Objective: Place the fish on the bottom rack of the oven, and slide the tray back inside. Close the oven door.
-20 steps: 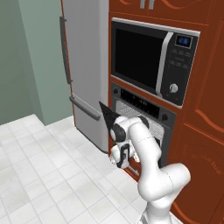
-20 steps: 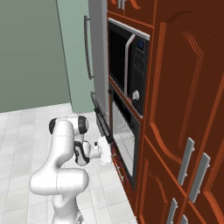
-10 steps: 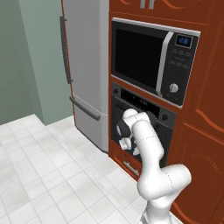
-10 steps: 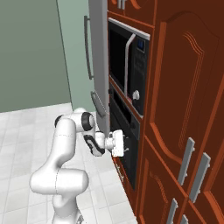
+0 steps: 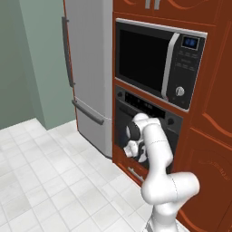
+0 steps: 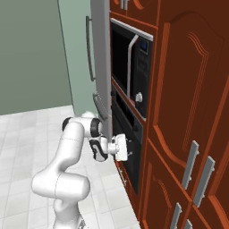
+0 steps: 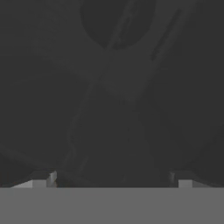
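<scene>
**Three views on one cabinet wall**

The left base view looks forward and down from behind the arm's left, facing the oven, microwave and fridge nearly head-on. The right base view looks along the same wall from the other side, seeing those fronts edge-on. The hand view sits very close against the dark oven door, looking straight at it.

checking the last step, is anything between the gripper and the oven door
Nothing visible stands between them. In the right base view the gripper is right up against the oven door, which looks shut flush with the cabinet front. In the hand view the fingertips stand wide apart against the dark pane.
</scene>
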